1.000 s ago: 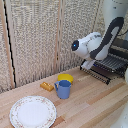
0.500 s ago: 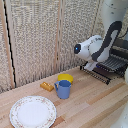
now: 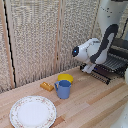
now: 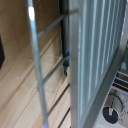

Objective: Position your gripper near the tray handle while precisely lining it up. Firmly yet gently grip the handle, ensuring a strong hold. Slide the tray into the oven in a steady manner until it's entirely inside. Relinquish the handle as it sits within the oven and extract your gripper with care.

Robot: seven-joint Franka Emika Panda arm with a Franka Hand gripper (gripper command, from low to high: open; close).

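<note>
In the exterior view my gripper (image 3: 89, 68), a white boxy hand on the white-and-black arm, sits low at the outer edge of the tray (image 3: 107, 69). The tray is a dark wire rack sticking out from the oven (image 3: 120, 54) at the exterior view's right. The tray handle (image 3: 95, 73) runs along that outer edge right by the hand. The wrist view is a blurred close-up of the tray's bars (image 4: 95, 45) and a long rail (image 4: 36, 60) over the wooden table. The jaws are open and do not hold the handle.
On the wooden table stand a blue mug (image 3: 63, 89), a yellow bowl (image 3: 65, 78) behind it, a small orange block (image 3: 47, 86) and a round patterned plate (image 3: 33, 111). A ribbed beige wall (image 3: 40, 40) backs the table.
Almost nothing differs; the hand stays at the tray's outer edge with at most a slight shift, and the table objects have not moved.
</note>
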